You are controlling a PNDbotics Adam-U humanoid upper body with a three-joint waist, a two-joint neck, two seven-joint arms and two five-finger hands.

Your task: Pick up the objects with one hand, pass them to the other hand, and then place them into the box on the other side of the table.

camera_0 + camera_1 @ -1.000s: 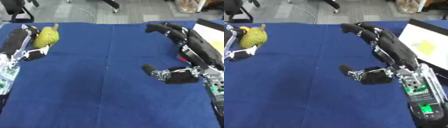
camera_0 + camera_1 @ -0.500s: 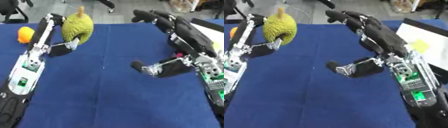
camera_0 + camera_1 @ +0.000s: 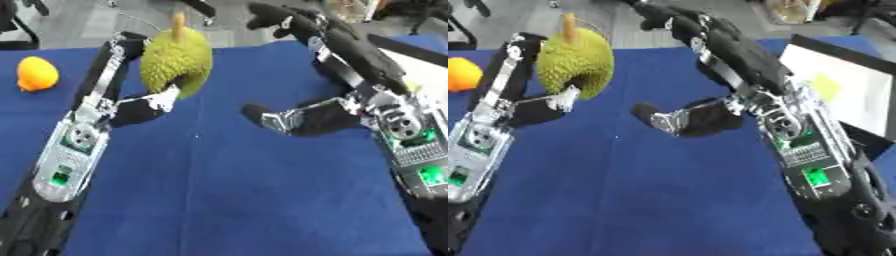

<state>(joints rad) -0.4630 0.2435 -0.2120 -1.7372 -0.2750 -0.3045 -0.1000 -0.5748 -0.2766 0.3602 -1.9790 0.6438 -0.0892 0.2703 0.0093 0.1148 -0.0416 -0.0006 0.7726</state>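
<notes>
A green spiky fruit with a yellowish stem point(image 3: 175, 62) is held up above the blue table, left of the middle. My left hand point(image 3: 109, 87) is shut on it, with fingers behind it and the thumb under its lower edge. My right hand point(image 3: 346, 60) is open just right of the fruit and apart from it; its fingers reach over the top right and its thumb point(image 3: 271, 117) points left. An orange fruit point(image 3: 37, 74) lies on the cloth at the far left. The box point(image 3: 833, 52) stands at the right edge, with a white inside.
A blue cloth point(image 3: 219, 200) covers the table. Something yellow point(image 3: 826, 85) lies inside the box. Both forearms run along the left and right sides of the views. Floor and chair legs show beyond the far edge.
My left hand has lifted the green fruit off the far left of the table and carried it up toward the middle. My right hand has barely moved.
</notes>
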